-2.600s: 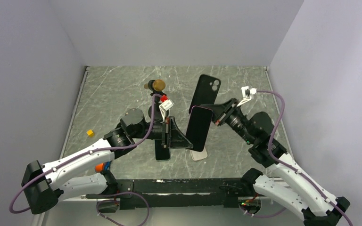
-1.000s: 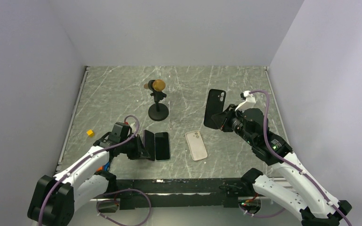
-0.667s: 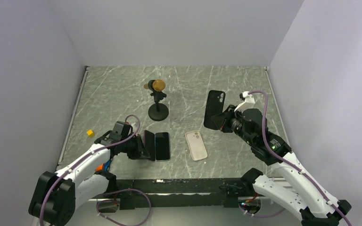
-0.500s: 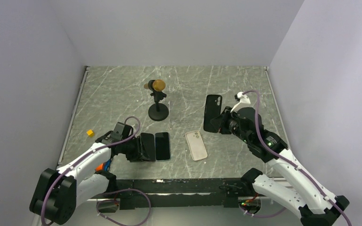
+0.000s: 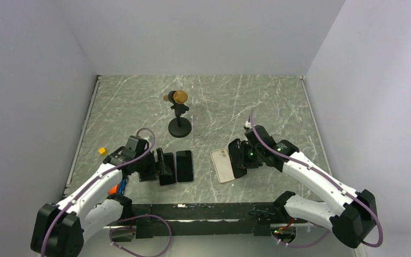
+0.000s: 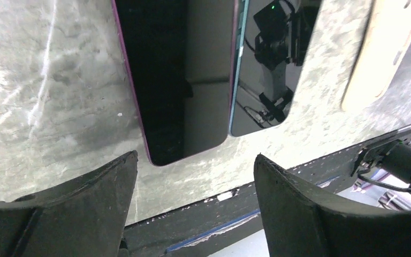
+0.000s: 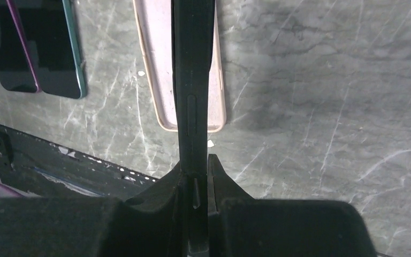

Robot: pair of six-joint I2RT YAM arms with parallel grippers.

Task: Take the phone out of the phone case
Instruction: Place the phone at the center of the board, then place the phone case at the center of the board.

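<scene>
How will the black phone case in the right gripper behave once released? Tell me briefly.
Probably fairly stiff: the black phone case, pinched partway along its long side by the right gripper, runs straight with no droop. Likely light, since edge-on it looks thin. Standing on edge, it would probably topple flat, perhaps onto the beige case.
</scene>
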